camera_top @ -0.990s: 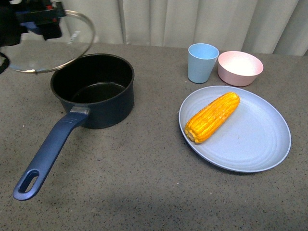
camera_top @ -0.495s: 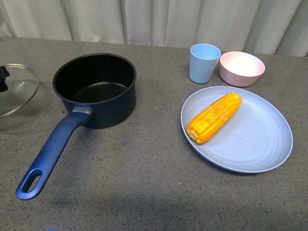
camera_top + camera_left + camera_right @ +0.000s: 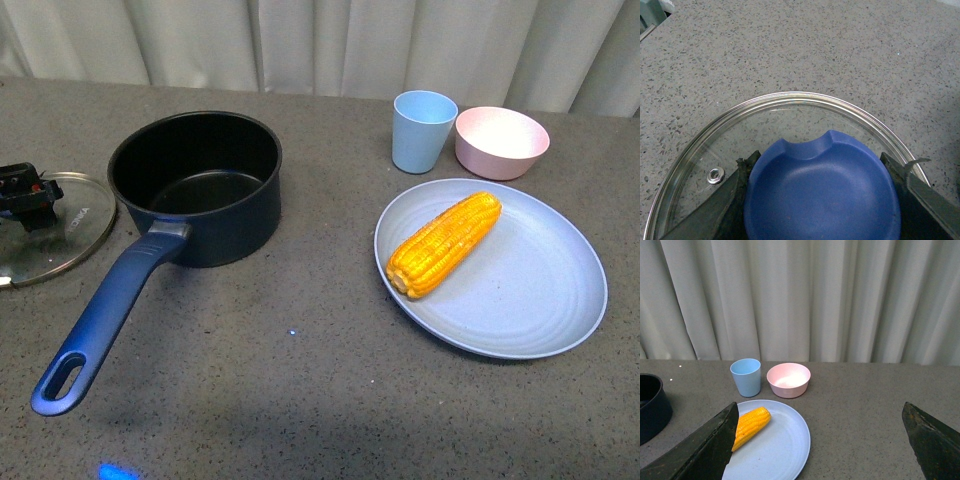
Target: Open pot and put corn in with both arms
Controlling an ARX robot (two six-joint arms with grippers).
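Lid [image 3: 60,235] sits left of the open pot [image 3: 195,180], clear of its mouth, so we have free access. Our left gripper [image 3: 28,197] clamps the blue knob [image 3: 822,195]. Our right gripper [image 3: 819,410] hangs spread wide and empty, facing the corn [image 3: 445,243] on its plate [image 3: 560,320].

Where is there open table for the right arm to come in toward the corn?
The widest bare stretch of table lies between the pot and the plate holding the corn, running down to the near edge. Crowded behind the plate: cup and bowl stand close together. The lid lies just left of the pot.
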